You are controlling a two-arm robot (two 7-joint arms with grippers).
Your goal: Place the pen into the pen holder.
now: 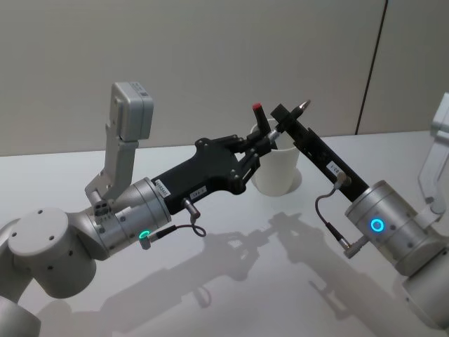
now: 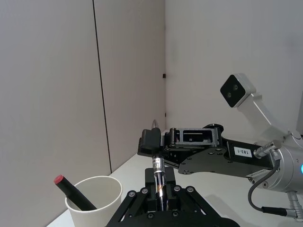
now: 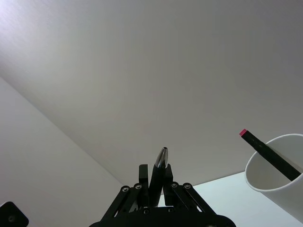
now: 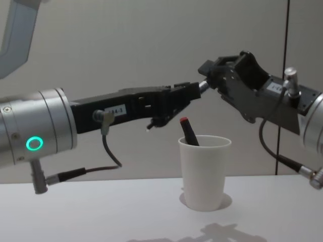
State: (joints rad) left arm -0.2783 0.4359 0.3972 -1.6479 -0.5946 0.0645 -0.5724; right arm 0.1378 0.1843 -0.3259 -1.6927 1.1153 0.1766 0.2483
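Observation:
A black pen with a silver tip is held in the air above the pen holder, a white paper cup on the table. My left gripper comes in from the left and is shut on the pen's lower part. From the right, my right gripper is shut on its upper part, and the silver tip pokes out past its fingers. Both grippers meet just above the cup's rim.
A black marker with a red cap leans inside the cup, sticking out over the rim. The white table is bare around the cup. A grey wall stands close behind.

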